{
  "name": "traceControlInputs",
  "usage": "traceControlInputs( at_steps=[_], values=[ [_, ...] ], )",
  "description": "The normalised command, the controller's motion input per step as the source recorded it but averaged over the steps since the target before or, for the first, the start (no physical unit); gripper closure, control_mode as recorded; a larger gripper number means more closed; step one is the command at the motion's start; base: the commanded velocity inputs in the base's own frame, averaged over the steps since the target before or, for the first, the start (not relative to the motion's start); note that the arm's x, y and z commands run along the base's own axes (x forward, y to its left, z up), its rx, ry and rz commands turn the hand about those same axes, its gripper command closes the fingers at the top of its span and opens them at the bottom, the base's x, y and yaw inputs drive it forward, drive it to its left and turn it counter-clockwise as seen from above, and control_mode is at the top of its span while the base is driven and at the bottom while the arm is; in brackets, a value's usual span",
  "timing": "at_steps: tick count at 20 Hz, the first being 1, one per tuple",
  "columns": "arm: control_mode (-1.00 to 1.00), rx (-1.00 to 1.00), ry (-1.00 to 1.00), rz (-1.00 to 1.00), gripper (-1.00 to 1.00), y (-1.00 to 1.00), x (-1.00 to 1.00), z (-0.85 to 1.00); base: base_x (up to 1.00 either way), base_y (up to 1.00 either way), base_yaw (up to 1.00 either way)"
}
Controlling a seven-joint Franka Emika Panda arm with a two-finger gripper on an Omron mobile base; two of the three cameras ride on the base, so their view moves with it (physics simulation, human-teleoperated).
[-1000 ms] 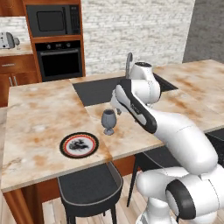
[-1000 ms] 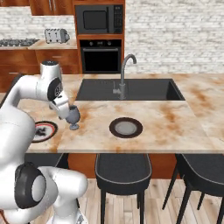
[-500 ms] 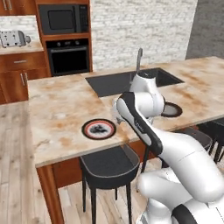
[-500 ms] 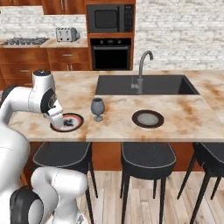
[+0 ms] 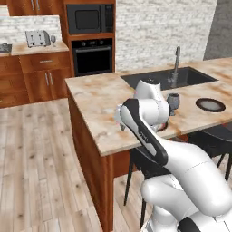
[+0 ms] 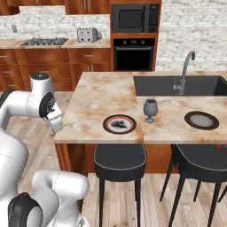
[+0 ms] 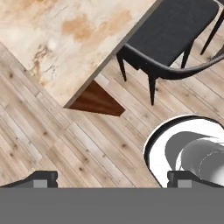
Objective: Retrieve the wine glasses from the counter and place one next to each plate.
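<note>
One smoky wine glass (image 6: pixel 150 109) stands upright on the island between the red-ringed plate (image 6: pixel 119 124) and the grey-centred plate (image 6: pixel 201 120). The left base view has the same wine glass (image 5: pixel 172 99) near the grey plate (image 5: pixel 210 104), with my arm covering most of the red-ringed plate. A second small wine glass (image 5: pixel 53 41) stands on the far counter (image 5: pixel 27 48) beside the toaster. My gripper (image 6: pixel 56 126) hangs off the island's left corner, over the floor. In the hand view the gripper (image 7: pixel 111 178) is open and holds nothing.
A toaster (image 6: pixel 86 34) sits on the back counter, with a wall oven and microwave (image 6: pixel 134 18) to its right. The island has a black sink with a tap (image 6: pixel 186 71). Black stools (image 6: pixel 119 160) line its near side. Wood floor (image 5: pixel 36 154) lies between island and counter.
Both base views have shifted, so the base has driven and the island now lies further right. This has carried the arm from the glass to the island's left corner. The gripper stays open.
</note>
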Motion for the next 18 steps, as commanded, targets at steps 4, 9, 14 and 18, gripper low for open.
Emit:
traceControlInputs(
  at_steps=[4, 9, 14, 18],
  values=[
    [1.0, 0.0, 0.0, 0.0, -1.0, 0.0, 0.0, 0.0, 0.08, 1.0, -0.01],
    [1.0, 0.0, 0.0, 0.0, -1.0, 0.0, 0.0, 0.0, 0.39, 1.0, -0.06],
    [1.0, 0.0, 0.0, 0.0, -1.0, 0.0, 0.0, 0.0, 0.98, 1.0, -0.19],
    [1.0, 0.0, 0.0, 0.0, -1.0, 0.0, 0.0, 0.0, 1.0, 0.97, -0.28]
  ],
)
